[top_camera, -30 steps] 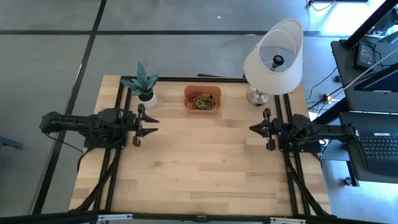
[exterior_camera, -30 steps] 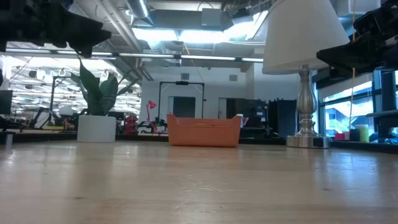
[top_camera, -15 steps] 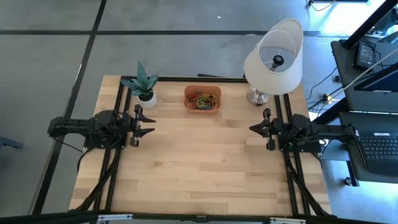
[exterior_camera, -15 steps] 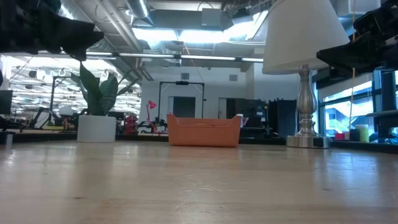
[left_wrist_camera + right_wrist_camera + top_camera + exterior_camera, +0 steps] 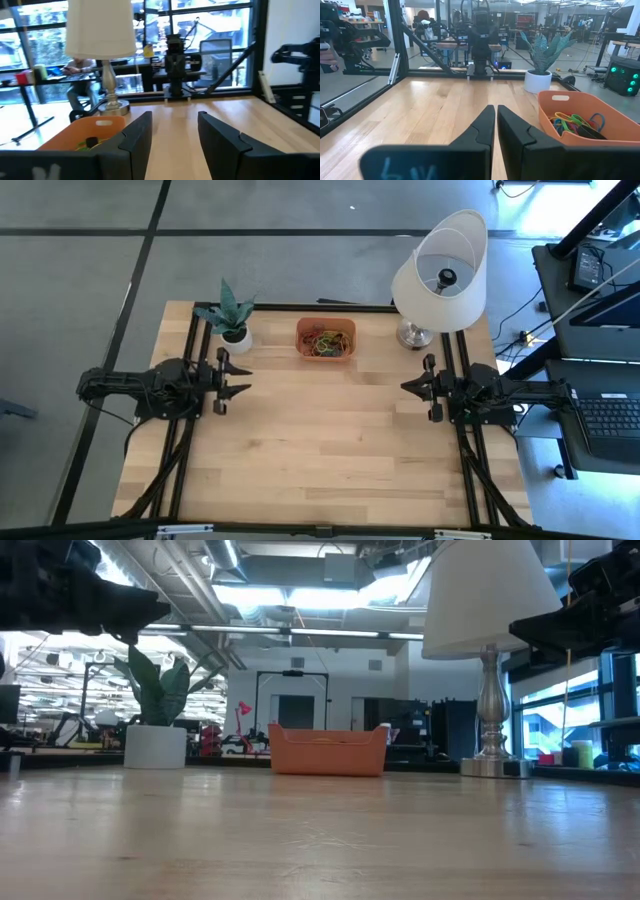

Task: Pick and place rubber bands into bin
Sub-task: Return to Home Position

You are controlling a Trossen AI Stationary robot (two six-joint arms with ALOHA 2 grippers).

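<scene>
Light, floppy rubber bands in the bin would suit single-strand pinching; left end effector spread, right end effector closed, both empty.

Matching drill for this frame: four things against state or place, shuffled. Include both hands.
Column A
1. left hand
2. right hand
3. bin
4. lamp

Column B
a. fingers shut, empty
b. contains the rubber bands
c. fingers open, empty
d. stands to the right of the bin in the high view

Pairs: 1-c; 2-a; 3-b; 4-d
</scene>
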